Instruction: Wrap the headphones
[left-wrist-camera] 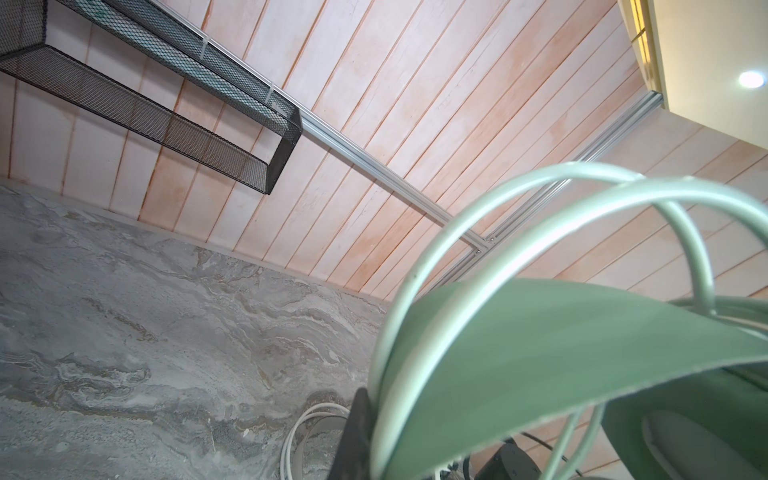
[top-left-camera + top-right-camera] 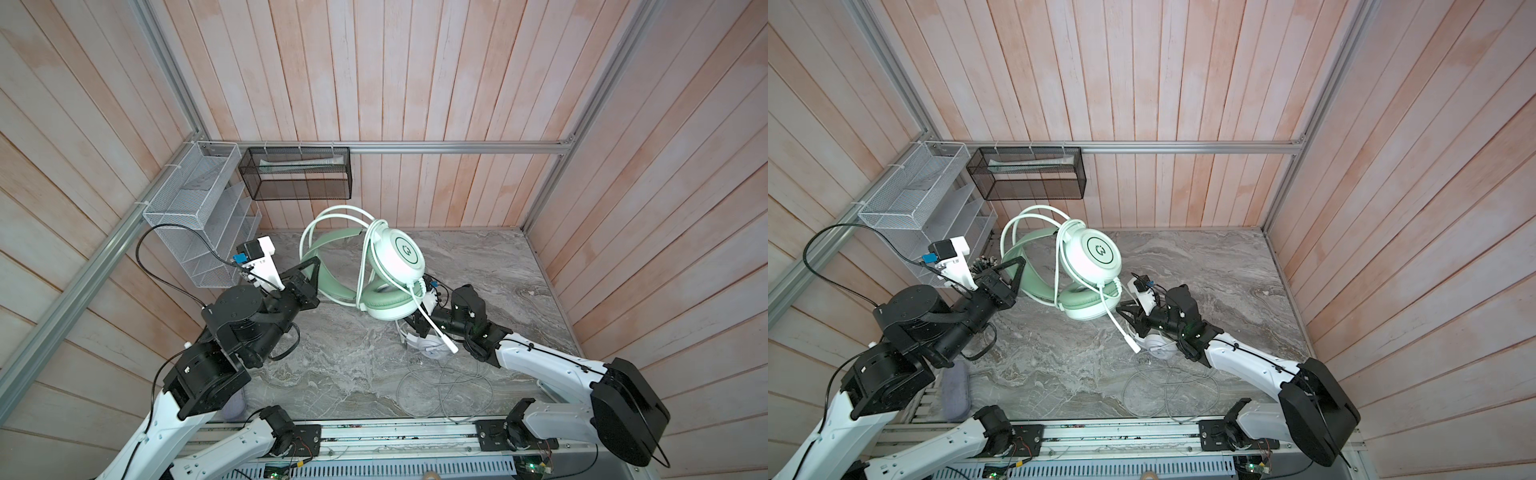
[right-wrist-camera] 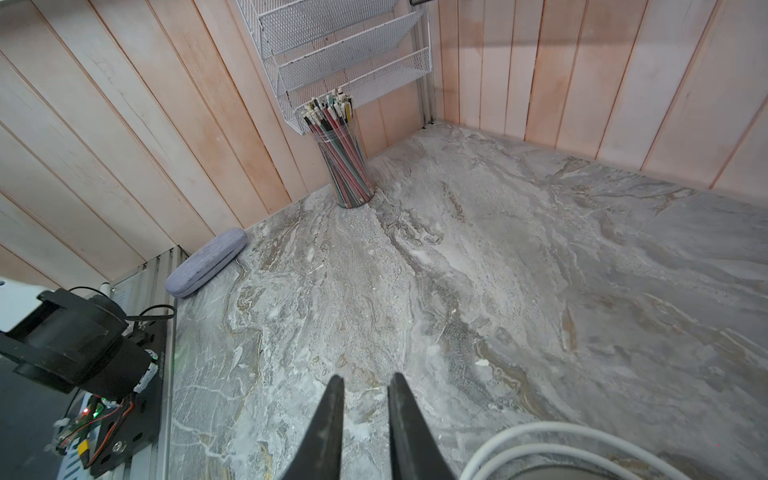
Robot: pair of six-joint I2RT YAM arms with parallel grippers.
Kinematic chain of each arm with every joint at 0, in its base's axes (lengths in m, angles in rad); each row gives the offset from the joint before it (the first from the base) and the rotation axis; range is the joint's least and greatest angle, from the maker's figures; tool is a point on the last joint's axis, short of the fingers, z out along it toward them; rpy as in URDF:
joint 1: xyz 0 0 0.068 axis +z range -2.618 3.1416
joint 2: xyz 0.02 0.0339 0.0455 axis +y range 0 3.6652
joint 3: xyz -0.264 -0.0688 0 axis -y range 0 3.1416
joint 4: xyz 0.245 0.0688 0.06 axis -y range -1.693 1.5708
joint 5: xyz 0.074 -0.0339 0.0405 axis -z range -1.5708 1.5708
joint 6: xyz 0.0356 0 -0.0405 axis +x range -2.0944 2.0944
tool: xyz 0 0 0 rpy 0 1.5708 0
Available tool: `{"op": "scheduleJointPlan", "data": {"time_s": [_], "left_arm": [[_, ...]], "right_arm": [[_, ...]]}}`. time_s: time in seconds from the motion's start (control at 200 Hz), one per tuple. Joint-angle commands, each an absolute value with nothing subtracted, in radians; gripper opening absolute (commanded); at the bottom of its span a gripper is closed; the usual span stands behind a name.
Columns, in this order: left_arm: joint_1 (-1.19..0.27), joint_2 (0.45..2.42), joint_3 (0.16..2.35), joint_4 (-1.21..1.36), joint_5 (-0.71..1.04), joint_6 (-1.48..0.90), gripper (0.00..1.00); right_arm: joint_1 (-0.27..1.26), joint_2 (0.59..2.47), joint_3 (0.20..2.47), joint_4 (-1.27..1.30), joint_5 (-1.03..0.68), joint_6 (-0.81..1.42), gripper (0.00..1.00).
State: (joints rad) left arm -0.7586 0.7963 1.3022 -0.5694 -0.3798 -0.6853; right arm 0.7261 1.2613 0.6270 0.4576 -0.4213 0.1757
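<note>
Nearly wrapped, the pale mint padded headset (image 2: pixel 397 251) hangs clamped in the left claw (image 2: pixel 312 270), cable end (image 2: pixel 451 347) dangling, right claw (image 3: pixel 368 378) barely parted and empty, white plastic headset (image 2: pixel 432 345) unwrapped toward the front edge of the grey marbled worktop (image 2: pixel 332 365).

Grey, marble-veined bench (image 2: pixel 478 266), shown whole in both top views (image 2: pixel 1204 270) and bounded at the rear and sides by plank walls (image 2: pixel 415 83). Lying on it:

- (a) A white headset (image 2: pixel 428 345), right of centre toward the front, partly hidden.
- (b) A thin pale cable (image 2: pixel 444 386), spread in loose overlapping loops between that headset and the front edge.
- (c) A clear cup (image 3: pixel 347 174) of pencils (image 3: pixel 328 112), upright in the far left corner.
- (d) A grey oblong case (image 3: pixel 205 262), flat against the left wall near the front edge.
</note>
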Motion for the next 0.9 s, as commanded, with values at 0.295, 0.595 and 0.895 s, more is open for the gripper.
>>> {"op": "scheduleJointPlan", "data": {"time_s": [0.295, 0.595, 0.895], "left_arm": [[-0.669, 0.844, 1.422, -0.520, -0.465, -0.669, 0.00], [-0.578, 0.948, 1.571, -0.547, -0.430, -0.680, 0.00], [-0.413, 1.016, 1.621, -0.564, -0.279, -0.783, 0.00]], "right_arm": [[0.802, 1.126, 0.909, 0.298, -0.342, 0.162, 0.06], [0.932, 1.329, 0.818, 0.512, -0.406, 0.282, 0.06], [1.036, 1.440, 0.697, 0.671, -0.322, 0.330, 0.06]]}}
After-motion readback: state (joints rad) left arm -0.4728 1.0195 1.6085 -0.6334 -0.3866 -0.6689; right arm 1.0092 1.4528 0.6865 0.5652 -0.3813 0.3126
